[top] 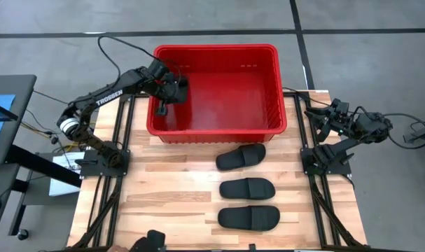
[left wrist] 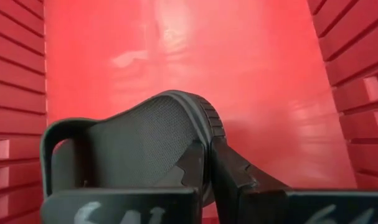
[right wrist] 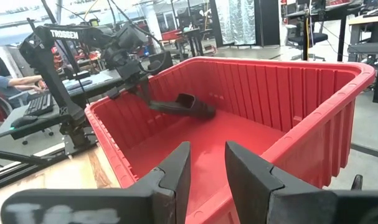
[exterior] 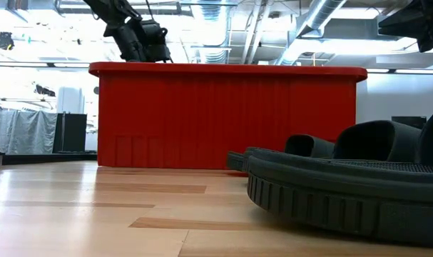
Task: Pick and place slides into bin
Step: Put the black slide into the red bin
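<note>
1. Here, one black slide (right wrist: pixel 187 106) is hanging inside the red bin (top: pixel 272 84), clamped between the fingers of the left gripper (top: pixel 162 106); in the left wrist view its sole (left wrist: pixel 145 146) is rising just ahead of the fingertips (left wrist: pixel 195 165), which are pressing together on its edge.
2. The held slide is sitting clear of the bin floor, close to the wall on the left arm's side, with its strap end pointing away from the fingers toward the bin's far wall.
3. Three more slides are lying on the wooden table (top: pixel 163 196) outside the bin, well apart from the left fingers: one (top: pixel 241 157) just beside the bin's near wall, a second (top: pixel 247 188) past it, and a third (top: pixel 248 218) farthest out.
4. The right gripper (right wrist: pixel 207 168) is waiting beyond the bin's opposite end, its fingers (right wrist: pixel 176 168) standing apart with nothing between them and facing the bin's rim.
5. A person (right wrist: pixel 5 78) is sitting at a desk in the room behind the left arm.
</note>
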Controlling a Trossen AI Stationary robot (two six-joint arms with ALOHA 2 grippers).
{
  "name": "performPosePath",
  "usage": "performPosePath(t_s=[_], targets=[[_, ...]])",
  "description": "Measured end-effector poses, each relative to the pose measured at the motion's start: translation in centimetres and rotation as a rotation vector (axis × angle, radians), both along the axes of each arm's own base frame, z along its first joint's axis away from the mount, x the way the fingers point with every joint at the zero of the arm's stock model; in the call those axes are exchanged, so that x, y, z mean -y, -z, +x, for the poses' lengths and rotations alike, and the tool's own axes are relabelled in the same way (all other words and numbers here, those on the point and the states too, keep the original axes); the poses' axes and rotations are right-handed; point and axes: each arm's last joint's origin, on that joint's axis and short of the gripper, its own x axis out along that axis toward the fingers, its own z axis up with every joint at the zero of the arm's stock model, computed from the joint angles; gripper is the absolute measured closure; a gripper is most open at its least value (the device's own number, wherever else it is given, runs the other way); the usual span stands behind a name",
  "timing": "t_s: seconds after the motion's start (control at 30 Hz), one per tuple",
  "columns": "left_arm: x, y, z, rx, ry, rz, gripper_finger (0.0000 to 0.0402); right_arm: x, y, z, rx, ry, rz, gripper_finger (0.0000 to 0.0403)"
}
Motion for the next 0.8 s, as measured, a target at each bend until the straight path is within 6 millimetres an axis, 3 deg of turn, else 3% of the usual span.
performPosePath(t_s=[0.33, 0.53, 0.8], targets=[[-0.3, -0.1, -0.2, 0.010, -0.024, 0.004, 0.0400, 0.0, 0.0, 0.0, 0.000, 0.000, 0.000, 0.0312], [-0.4, -0.1, -0.2, 0.009, -0.028, 0.006, 0.0375, 0.0, 0.0, 0.0, 0.000, 0.000, 0.000, 0.0312], [-1.1, 2.4, 0.7, -0.068, -0.025, -0.070, 0.0338, 0.0, 0.0, 0.0, 0.000, 0.000, 0.000, 0.0312]])
